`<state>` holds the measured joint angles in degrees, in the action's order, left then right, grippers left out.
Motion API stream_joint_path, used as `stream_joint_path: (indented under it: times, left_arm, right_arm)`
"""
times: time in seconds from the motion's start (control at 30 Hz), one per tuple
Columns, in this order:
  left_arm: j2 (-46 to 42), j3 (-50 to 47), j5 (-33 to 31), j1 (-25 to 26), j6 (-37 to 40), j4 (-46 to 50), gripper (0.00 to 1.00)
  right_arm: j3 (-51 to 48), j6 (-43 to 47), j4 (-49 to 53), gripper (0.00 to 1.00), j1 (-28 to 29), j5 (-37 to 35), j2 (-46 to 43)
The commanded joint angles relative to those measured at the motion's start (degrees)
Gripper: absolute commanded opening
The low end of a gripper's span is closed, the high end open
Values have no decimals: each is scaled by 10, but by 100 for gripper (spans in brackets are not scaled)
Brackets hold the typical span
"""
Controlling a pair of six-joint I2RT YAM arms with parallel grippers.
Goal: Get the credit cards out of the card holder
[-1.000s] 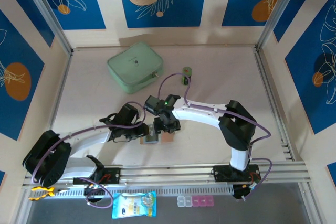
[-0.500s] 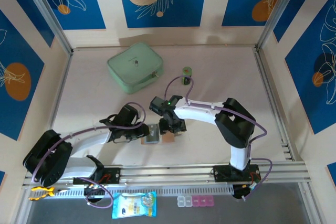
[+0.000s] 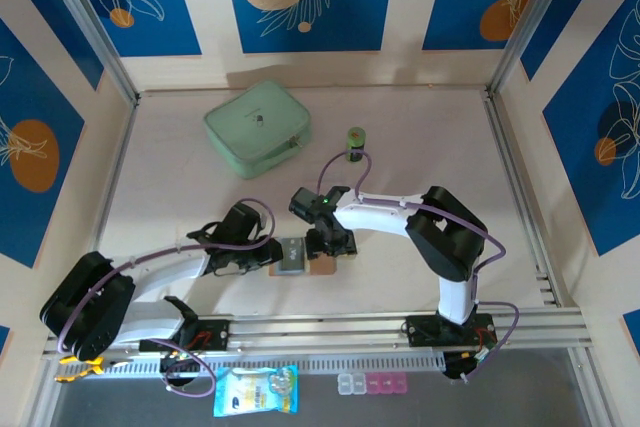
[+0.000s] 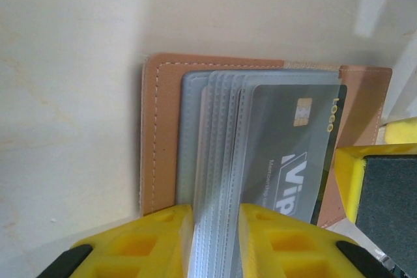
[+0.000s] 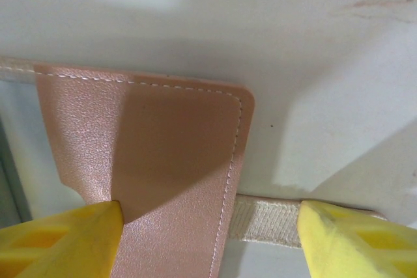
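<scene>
We see card holder (image 4: pixel 163 135) open, dark credit card (image 4: pixel 293 154) tucked in its pockets; left gripper (image 4: pixel 215 229) part open over card holder, right gripper (image 5: pixel 208 236) spread wide.

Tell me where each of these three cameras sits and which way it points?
Top camera: above and behind the arms, looking down at the table; both arms show, left tool and right tool both at the card holder.
Left wrist: on the left arm, looking along its yellow fingers, part open over the holder's grey pockets with a dark card.
Right wrist: on the right arm, looking between its open yellow fingers at the holder's brown flap.
Shared: all three see the card holder.
</scene>
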<state>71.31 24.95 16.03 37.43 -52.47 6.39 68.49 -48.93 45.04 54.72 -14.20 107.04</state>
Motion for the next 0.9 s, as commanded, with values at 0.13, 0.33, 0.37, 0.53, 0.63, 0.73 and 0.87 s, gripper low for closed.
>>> stream_joint_path:
  times: [0.13, 0.33, 0.37, 0.53, 0.63, 0.73, 0.87]
  left_arm:
    - [2, -15, 22, 4, -1, 15, 27]
    - [-9, -20, 30, 5, -4, 17, 27]
    - [-12, -19, 33, 5, -5, 19, 27]
    - [-45, -10, 24, 6, -9, 48, 28]
    - [-66, 7, 7, 5, -1, 80, 28]
    - [-74, 24, -15, 5, 11, 110, 28]
    - [-69, 29, -7, 5, 7, 95, 27]
  right_arm:
    - [-11, 10, -12, 72, 0, -7, 13]
    - [8, 15, -6, 70, -1, -19, -21]
    - [12, 15, -2, 70, -2, -20, -26]
    - [24, 16, 6, 67, -2, -21, -53]
    - [30, 14, 9, 66, -1, -10, -65]
    - [34, 10, 4, 63, 2, 2, -78]
    - [21, 3, -48, 52, -1, 55, -87]
